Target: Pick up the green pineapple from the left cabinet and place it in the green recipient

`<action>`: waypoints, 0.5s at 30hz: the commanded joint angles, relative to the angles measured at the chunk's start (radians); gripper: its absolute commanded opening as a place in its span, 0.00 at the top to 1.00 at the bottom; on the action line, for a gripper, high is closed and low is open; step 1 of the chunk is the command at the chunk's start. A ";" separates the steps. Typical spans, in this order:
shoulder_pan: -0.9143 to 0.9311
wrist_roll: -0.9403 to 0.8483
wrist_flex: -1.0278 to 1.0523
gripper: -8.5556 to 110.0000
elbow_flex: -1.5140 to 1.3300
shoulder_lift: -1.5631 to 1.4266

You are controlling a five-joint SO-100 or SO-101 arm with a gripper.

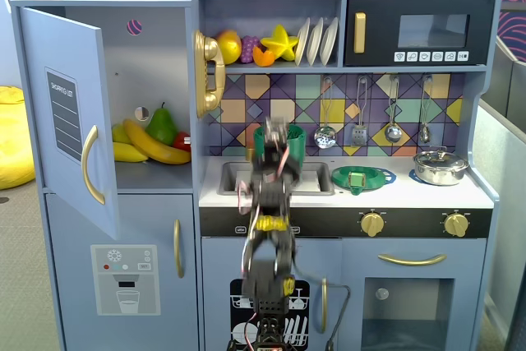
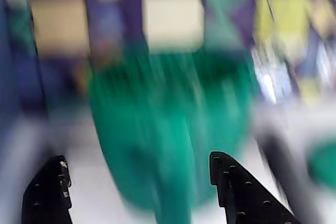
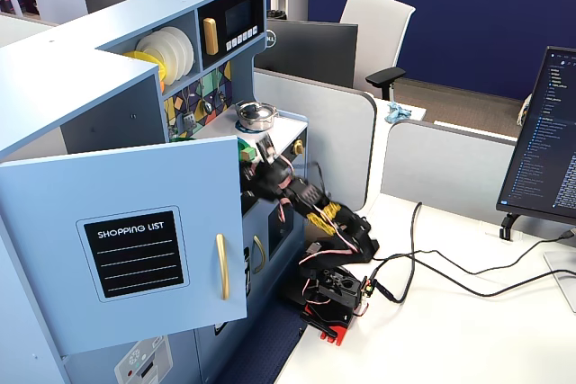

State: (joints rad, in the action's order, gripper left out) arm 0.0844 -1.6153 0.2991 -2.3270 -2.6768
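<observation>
Two black fingertips frame the bottom of the wrist view with a wide gap and nothing between them, so the gripper (image 2: 139, 190) stands apart and empty; ahead of it, blurred by motion, rises the ribbed wall of the green recipient (image 2: 168, 129), which fills the middle of that view. In a fixed view from the front the arm (image 1: 267, 228) reaches up over the counter edge toward the same green recipient (image 1: 292, 139), which stands in the sink; the arm's upper part hides most of it. The green pineapple cannot be made out anywhere: the left cabinet (image 1: 156, 63) stands with its door (image 1: 70, 113) swung open, and its shelf shows a banana (image 1: 152, 144), a dark green pear (image 1: 162, 125) and a bit of something red, but no bumpy bright green fruit; it may lie inside the pitcher, though no view looks in. The flat green dish (image 1: 362, 177) rests on the counter right of the sink, well apart from the gripper; with the pincer empty at the pitcher, the drop looks likely made.
</observation>
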 commanded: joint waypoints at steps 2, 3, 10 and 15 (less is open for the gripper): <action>-0.012 -0.011 0.000 0.70 -0.275 -0.261; -0.018 -0.011 -0.005 0.70 -0.313 -0.295; -0.002 -0.014 -0.020 0.71 -0.515 -0.499; 0.008 0.003 -0.057 0.71 -0.574 -0.499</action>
State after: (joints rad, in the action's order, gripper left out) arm 0.0767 -1.6183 0.2869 -2.8747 -3.1554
